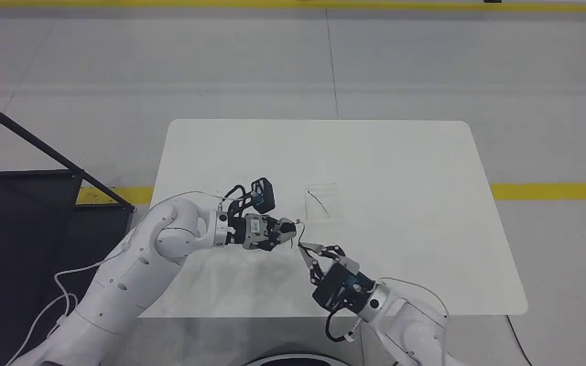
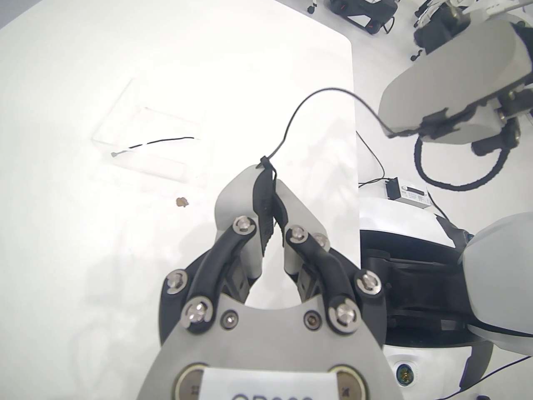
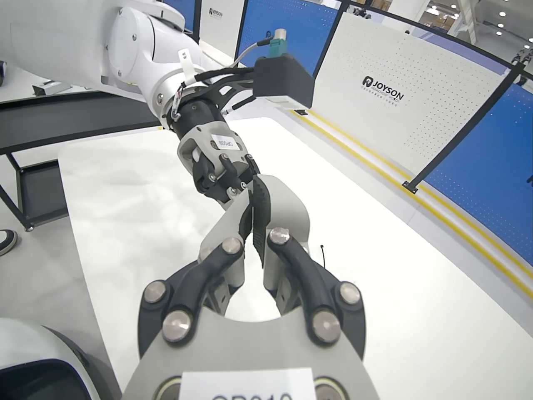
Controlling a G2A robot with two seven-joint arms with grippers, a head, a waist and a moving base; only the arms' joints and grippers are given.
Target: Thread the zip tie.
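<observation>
Seen from my remote desk, the zip tie (image 2: pixel 291 122) reads as thin matt black plastic. My left gripper (image 2: pixel 266 174) has glossy white plastic shells behind ribbed black rubber pads (image 2: pixel 262 197), with bright metal screws and a brushed metal plate. Near that gripper, a clear glossy plastic tray (image 2: pixel 114 110) sits on the smooth white table (image 2: pixel 62 64).

Glossy white shells cover the left arm (image 1: pixel 156 252) and right arm (image 1: pixel 407 325). The left wrist (image 3: pixel 195 112) carries thin black cables (image 3: pixel 220 74) and a black camera box (image 3: pixel 283 81) with a teal plug (image 3: pixel 275 45). The left gripper (image 2: pixel 266 170) and right gripper (image 3: pixel 257 187) share grey base plates (image 2: pixel 270 335), white labels (image 2: pixel 270 383), black links (image 2: pixel 216 251) on silver screws (image 2: pixel 245 223), and pale grey fingers (image 2: pixel 235 199) lined with ribbed black pads (image 2: pixel 261 206).
</observation>
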